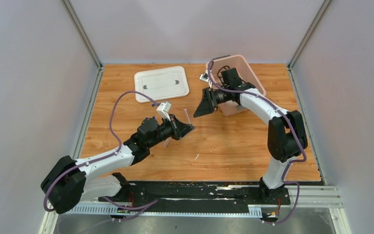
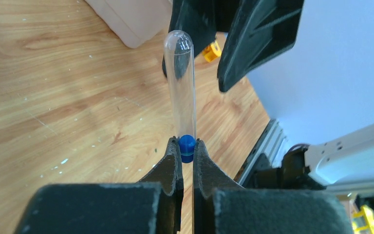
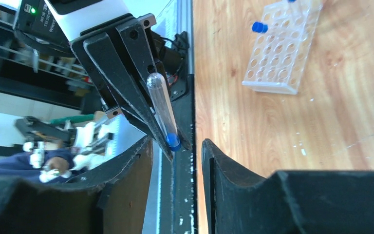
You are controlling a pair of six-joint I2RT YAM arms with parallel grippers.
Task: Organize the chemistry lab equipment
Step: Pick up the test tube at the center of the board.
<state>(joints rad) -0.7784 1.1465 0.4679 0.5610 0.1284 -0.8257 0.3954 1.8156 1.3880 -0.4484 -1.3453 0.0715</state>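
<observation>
Above the middle of the tabletop (image 1: 233, 146), the left end effector (image 2: 187, 155) pinches a clear tube (image 2: 180, 83) by its blue cap (image 2: 187, 144), with the right end effector (image 1: 198, 111) parted and empty at its 1 o'clock, so this looks like a handover: next, pass the tube to the right end effector.

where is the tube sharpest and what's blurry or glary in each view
left wrist: tube crisp, the left gripper near the lens soft; right wrist: tube sharp with a highlight along it, room at left blurred; top external: even light, tube just a faint sliver
</observation>
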